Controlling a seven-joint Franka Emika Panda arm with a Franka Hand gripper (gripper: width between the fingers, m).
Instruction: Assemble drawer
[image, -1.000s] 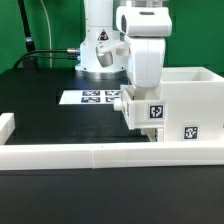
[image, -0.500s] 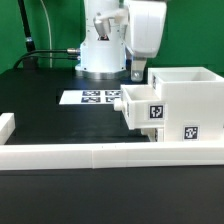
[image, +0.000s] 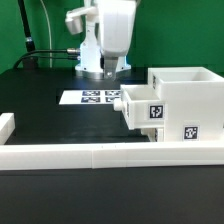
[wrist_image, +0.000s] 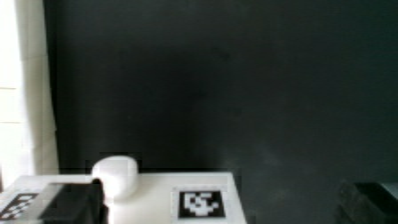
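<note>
Exterior view shows the drawer sitting on the black table at the exterior view's right, with one small tray poking out of its tall white housing toward the exterior view's left. A tiny knob sticks out of the tray's front, and square tags sit on the tray and on the housing. The gripper hangs up high above the marker board, apart from the drawer, and holds nothing – its fingers are spread. The drawer looks like hard, smooth plastic, so I think it is light and stiff and may slide when pushed. A good place to take hold looks like the tray's thin side walls, or the little knob. The long white border wall runs along the front edge, so the drawer cannot slip off there. The table toward the exterior view's left is bare, with lots of room for the arm to move – the tight spot is right by the housing.
</note>
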